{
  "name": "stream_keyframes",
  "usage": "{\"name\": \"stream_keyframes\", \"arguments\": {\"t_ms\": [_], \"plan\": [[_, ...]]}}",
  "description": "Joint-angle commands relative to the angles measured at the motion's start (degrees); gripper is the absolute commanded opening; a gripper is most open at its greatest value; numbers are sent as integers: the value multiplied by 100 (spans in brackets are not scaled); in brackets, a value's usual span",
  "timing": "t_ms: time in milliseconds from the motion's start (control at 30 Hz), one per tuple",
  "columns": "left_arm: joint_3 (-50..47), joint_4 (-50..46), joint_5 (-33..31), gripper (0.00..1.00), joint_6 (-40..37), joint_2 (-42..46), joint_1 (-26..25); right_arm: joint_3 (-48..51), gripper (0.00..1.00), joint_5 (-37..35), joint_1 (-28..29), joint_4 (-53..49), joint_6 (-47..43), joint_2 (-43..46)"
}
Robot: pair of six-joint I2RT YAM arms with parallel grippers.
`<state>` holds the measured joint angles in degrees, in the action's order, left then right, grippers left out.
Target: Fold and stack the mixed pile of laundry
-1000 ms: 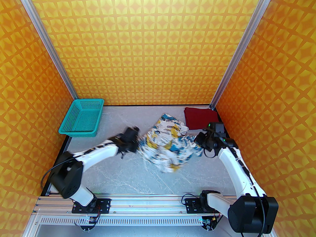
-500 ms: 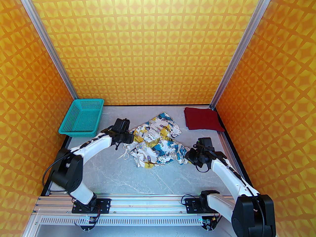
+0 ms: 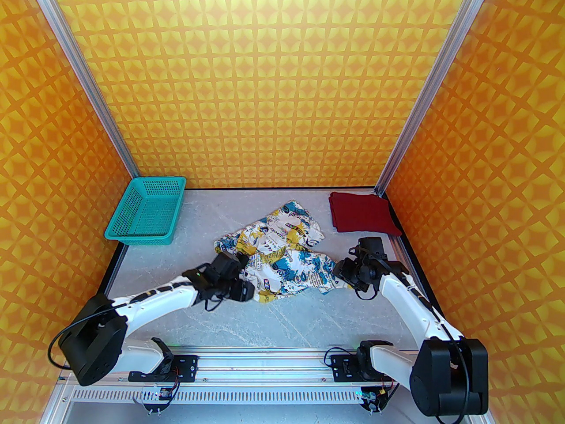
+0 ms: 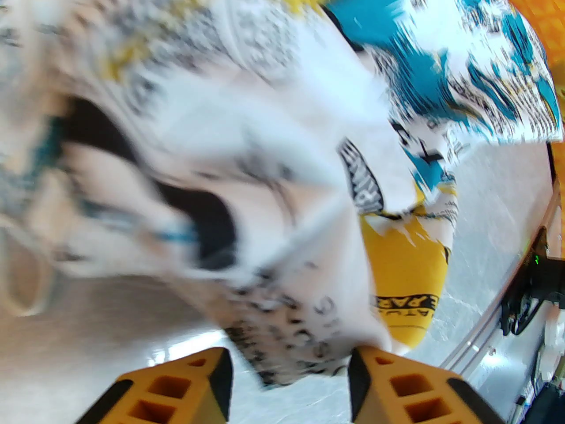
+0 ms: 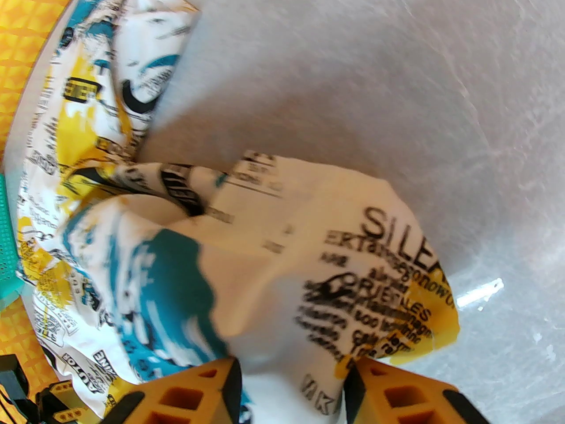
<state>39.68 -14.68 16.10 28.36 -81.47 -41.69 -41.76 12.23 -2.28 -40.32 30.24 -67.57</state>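
Left pincer (image 4: 289, 360) and right pincer (image 5: 291, 365) both stood parted at opposite ends of the crumpled printed white garment (image 3: 282, 254) on the worktop (image 3: 265, 320), so I judged I should pinch matching corners and pull it flat before folding.

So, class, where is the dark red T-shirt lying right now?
In the top view, the dark red T-shirt lies folded in the far right corner, beyond the right gripper and right of the printed white garment.

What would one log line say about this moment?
left end effector: open around printed garment edge | right end effector: open, same garment between | red T-shirt: folded, far right corner
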Motion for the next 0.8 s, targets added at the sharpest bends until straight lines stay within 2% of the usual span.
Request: {"name": "stream_keyframes", "arguments": {"t_ms": [0,100,233,300,433,600,767], "plan": [[-198,870,268,58,209,-181,1,-43,44,52,-122,-117,-189,-34],[-340,1126,306,67,177,-296,-29,-68,45,152,-167,-86,-140,-89],[-744,1907,402,64,182,-330,-46,-111,46,206,-176,-47,-92,-94],[-856,2414,585,56,205,-409,-79,-131,46,184,-185,-64,-77,-129],[-972,2713,632,30,222,-404,-142,-11,47,310,-363,4,37,-188],[-1012,2362,563,2,47,-122,-142,102,53,843,-824,131,211,-373],[-945,1651,292,0,-257,504,-134,408,59,1586,-1395,663,784,-533]]}}
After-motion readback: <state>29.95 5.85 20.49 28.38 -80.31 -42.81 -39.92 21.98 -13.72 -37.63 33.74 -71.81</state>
